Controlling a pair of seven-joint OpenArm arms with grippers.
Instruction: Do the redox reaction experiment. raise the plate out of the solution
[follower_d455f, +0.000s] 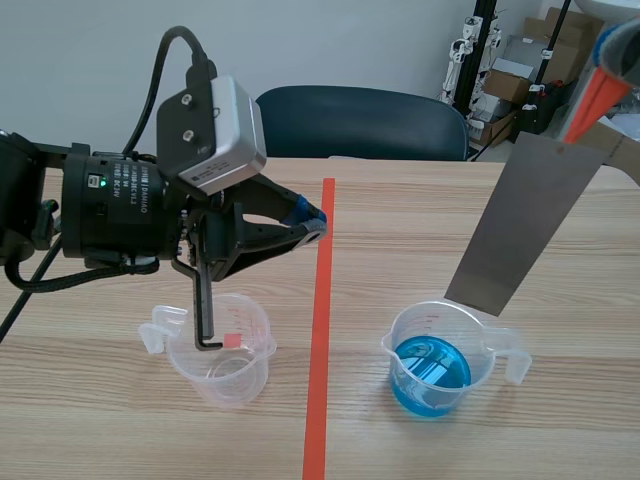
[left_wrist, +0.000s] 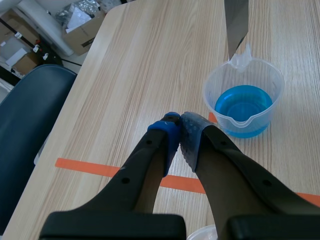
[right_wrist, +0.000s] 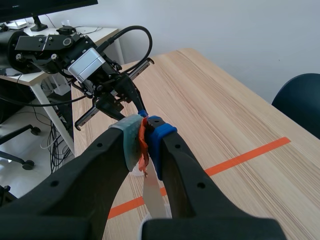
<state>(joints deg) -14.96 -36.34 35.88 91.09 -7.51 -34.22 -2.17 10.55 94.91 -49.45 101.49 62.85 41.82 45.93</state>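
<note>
- Nearest, right of the orange tape line (follower_d455f: 318, 400): a clear beaker (follower_d455f: 487, 358) on the table, partly filled with blue solution (follower_d455f: 432, 372), handle on its far right side.
- Equally near, left of the tape: a second clear beaker (follower_d455f: 235, 385), seemingly empty, with a thin black hooked rod (follower_d455f: 203, 300) hanging over it from under the left arm.
- Just above the filled beaker's rim, on the handle side: the lower edge of the grey metal plate (follower_d455f: 525, 215), apparently clear of the liquid. Contact with the rim hard to judge.
- Long axis steep, leaning up and away to the right, the top end clamped between the pads of the right gripper (follower_d455f: 605, 70). So already in hand, hanging down from those fingers.
- Probably little left to do: a further raise along that axis, watching the lower corner near the handle, which could catch and tip the beaker.
- Across the tape, well apart from the plate: the left gripper (follower_d455f: 310, 222), fingers pressed together on nothing, not in the way.
- Farthest: a dark blue chair (follower_d455f: 360, 122) and cardboard boxes (follower_d455f: 520, 70).
</note>
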